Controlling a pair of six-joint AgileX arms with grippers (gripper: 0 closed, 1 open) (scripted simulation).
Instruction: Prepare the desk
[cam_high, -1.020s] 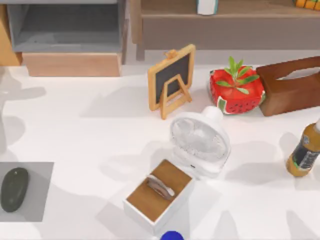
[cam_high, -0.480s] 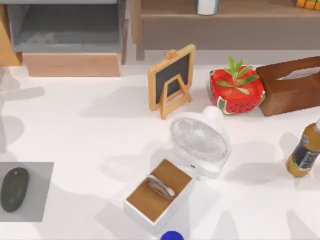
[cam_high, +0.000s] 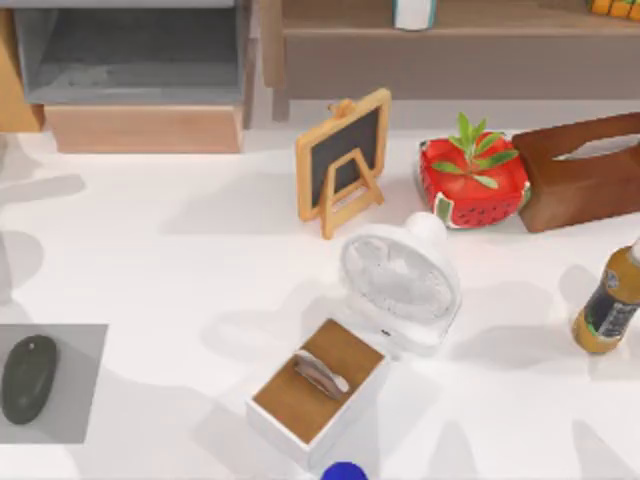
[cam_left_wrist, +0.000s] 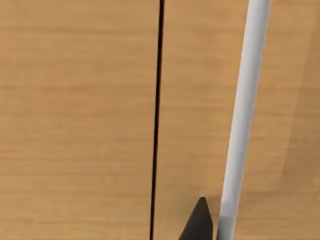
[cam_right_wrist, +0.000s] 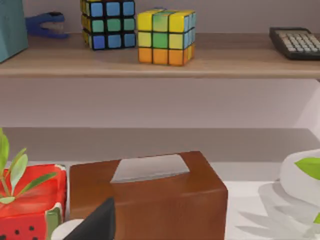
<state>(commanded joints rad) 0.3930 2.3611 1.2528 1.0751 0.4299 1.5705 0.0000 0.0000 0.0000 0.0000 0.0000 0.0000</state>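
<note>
The white bench spans the whole top view, and its back edge runs under the grey-and-wood drawer box at the left and the brown shelf unit at the right. Its widest bare stretch lies on the left half, between the drawer box and the grey mat, which sits at the left edge and carries a dark mouse. Near the middle, a small chalkboard easel stands just in front of the shelf unit. A white fan stands below it, touching or nearly touching a white box with a wooden top close to the front edge. Along the right side, a watermelon-patterned plant pot sits against a brown tissue box, and a bottle stands at the right edge, with a narrow lane between it and the fan. In the left wrist view, the left gripper hangs close to a light wooden panel. In the right wrist view, the right gripper faces the tissue box, and two colour cubes stand on a shelf behind. We cannot tell whether either set of jaws is open or closed.
</note>
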